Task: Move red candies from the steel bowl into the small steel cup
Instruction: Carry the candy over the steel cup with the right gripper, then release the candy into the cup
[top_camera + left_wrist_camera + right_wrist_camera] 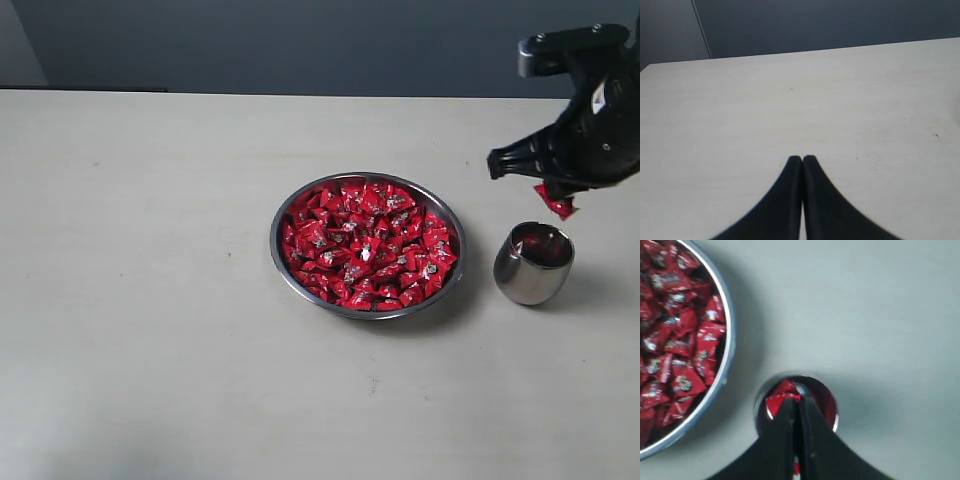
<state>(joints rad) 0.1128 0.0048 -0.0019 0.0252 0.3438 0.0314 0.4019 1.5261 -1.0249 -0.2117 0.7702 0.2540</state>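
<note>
Candy pinched in right claw above cup, mostly hidden | left claw closed

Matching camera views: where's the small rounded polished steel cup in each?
Exterior: small rounded steel cup at right, beside the wide steel bowl.
Left wrist: not in view.
Right wrist: cup under the right gripper tips, beside the bowl's rim.
Shared landmark: the bowl.

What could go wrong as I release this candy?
1. The cup is narrow. The candy in the right claw hangs above it and may clip the rim and bounce onto the table.
2. Lowering the claw first could knock the rounded cup over.
</note>
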